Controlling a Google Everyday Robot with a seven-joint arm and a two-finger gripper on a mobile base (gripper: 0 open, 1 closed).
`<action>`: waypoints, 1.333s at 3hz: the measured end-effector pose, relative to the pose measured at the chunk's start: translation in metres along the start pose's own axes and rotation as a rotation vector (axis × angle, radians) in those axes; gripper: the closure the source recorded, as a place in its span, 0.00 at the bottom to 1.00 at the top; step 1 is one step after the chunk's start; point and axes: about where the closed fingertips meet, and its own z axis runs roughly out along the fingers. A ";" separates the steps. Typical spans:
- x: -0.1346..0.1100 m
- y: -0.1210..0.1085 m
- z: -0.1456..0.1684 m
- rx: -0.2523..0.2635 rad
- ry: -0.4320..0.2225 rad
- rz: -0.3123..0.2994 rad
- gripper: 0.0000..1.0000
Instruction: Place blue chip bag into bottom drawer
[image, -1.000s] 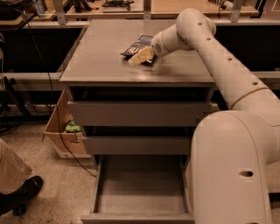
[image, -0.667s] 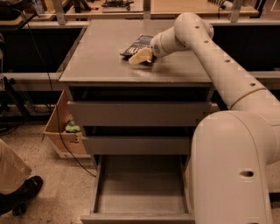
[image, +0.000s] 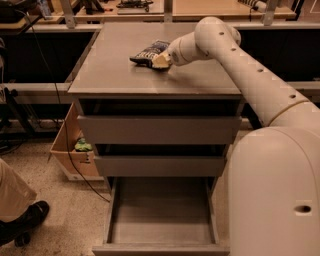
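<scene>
Here the hand (image: 161, 60) sits low on the surface (image: 125, 75), touching the blue chip bag (image: 148, 52), which lies toward the back of that surface. Whether it grips the bag cannot be told. Below the surface, the bottom drawer (image: 160, 222) stands pulled open.

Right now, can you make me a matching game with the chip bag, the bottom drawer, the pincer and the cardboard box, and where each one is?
Things:
1. chip bag
2. bottom drawer
3. pincer
4. cardboard box

Places:
A. pulled open, lowest of all
B. on the floor, at the left
C. dark blue, lying on the cabinet top
D. at the tip of the white arm, right beside the bag

Pairs: 1-C, 2-A, 3-D, 4-B
</scene>
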 end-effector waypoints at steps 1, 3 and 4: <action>-0.011 0.013 -0.022 0.018 -0.017 -0.057 0.86; -0.001 0.058 -0.094 -0.071 -0.066 -0.078 1.00; 0.011 0.076 -0.147 -0.142 -0.106 -0.067 1.00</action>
